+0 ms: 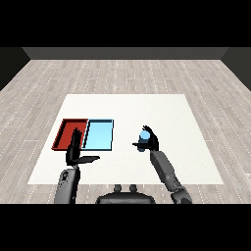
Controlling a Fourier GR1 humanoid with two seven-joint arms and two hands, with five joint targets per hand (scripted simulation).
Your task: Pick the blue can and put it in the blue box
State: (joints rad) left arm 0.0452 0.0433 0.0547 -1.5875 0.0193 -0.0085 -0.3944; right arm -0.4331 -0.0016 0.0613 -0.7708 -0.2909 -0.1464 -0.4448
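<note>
White table (147,162): one, set on a pale plank floor (122,73). Positions below are given relative to the light blue tray.

Trays: two, lying side by side with edges touching. One light blue tray (99,135), one red tray (68,133); the red one sits on the blue tray's left side.

Arms: two grey forearms enter from the lower corners. The right forearm (166,171) rises diagonally from the lower right and leans in toward the blue tray, ending well to its right. The left forearm (66,184) stands nearly vertical, below the red tray.

Right hand (149,141): raised to the right of the blue tray, at about the height of the tray's near half, clear of its edge. Fingers and thumb are open at the blue can, thumb tip pointing back toward the tray.

Left hand (74,152): at the near edge of the trays, overlapping the lower border where red meets blue. Fingers straight and pointing up across the tray edge, thumb stuck out sideways to the right. It holds nothing.

Blue can (144,136): one, sitting at the open right hand, its top showing between fingers and thumb. It is to the right of the blue tray, apart from it, not inside either tray.
</note>
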